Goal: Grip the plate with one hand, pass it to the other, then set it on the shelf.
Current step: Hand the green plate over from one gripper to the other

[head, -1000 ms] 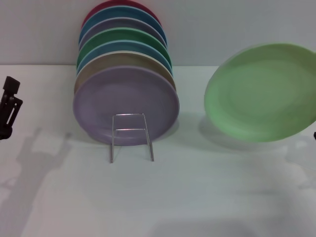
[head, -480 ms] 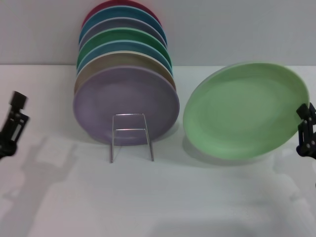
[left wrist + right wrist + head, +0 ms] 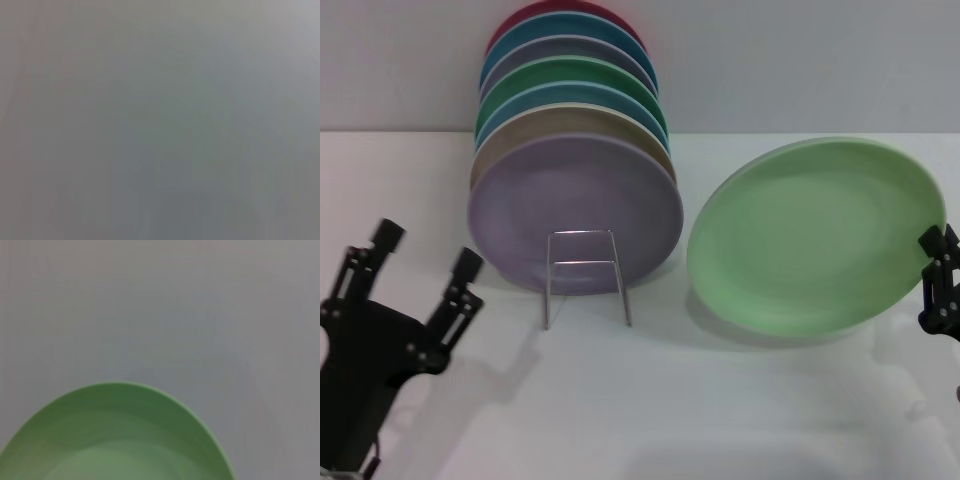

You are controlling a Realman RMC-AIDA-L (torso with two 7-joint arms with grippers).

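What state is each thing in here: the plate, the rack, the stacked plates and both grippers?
plate: lifted and tilted, held at its right edge, not yet handed over.
right gripper: shut on the plate's rim.
left gripper: open, fingers pointing up, holding nothing, left of the rack.
shelf: upright on the table, front loop bare.
lilac plate: standing on edge, foremost in the row of coloured plates behind it.

open gap between plate (image 3: 817, 235), shelf (image 3: 586, 275)
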